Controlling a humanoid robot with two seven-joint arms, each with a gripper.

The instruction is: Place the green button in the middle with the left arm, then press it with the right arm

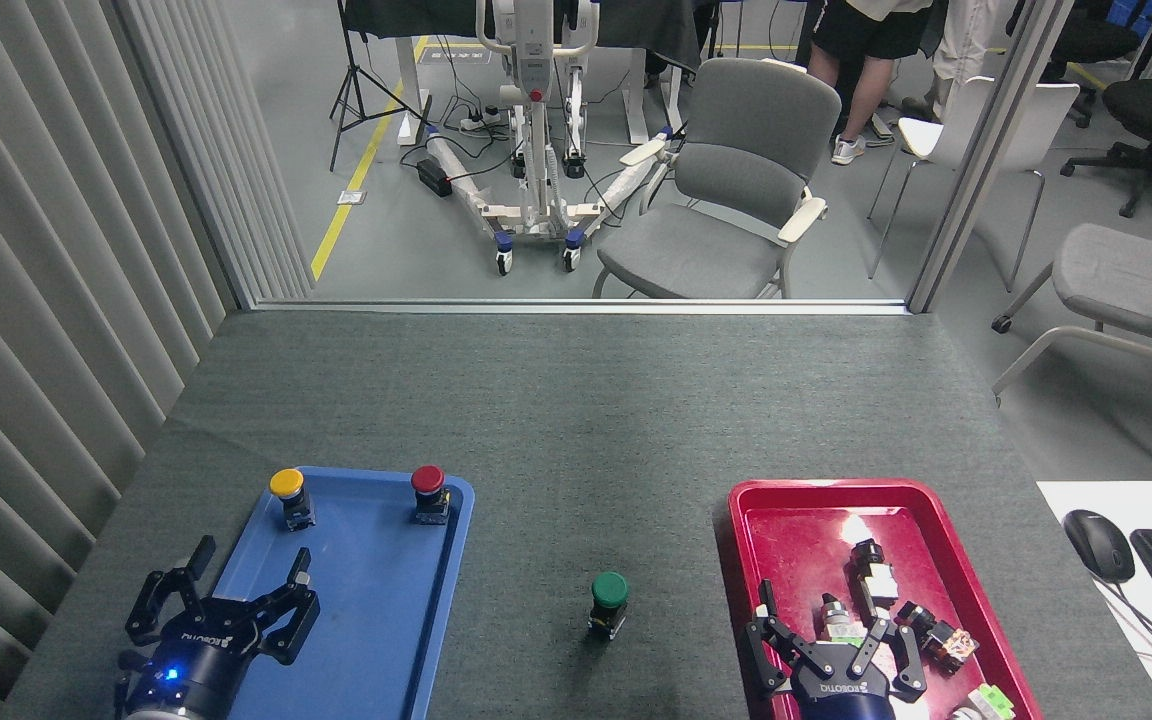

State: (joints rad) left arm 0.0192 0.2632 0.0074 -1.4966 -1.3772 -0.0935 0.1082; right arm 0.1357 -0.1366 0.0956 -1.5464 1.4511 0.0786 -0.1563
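A: Where is the small button with the round green cap?
B: It stands alone on the grey cloth table, between the blue plastic tray and red plastic tray.
A: And the grippers?
B: The left black gripper has its fingers spread. The right black gripper is spread wide too, over the red tray.

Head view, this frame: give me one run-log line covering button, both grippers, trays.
green button: upright on grey cloth between trays, released | left gripper: open, empty, over blue tray | right gripper: open, empty, over red tray

i'm seeing my left tool and right tool showing black fingers, white lettering, a blue light glowing on the dark round left wrist.
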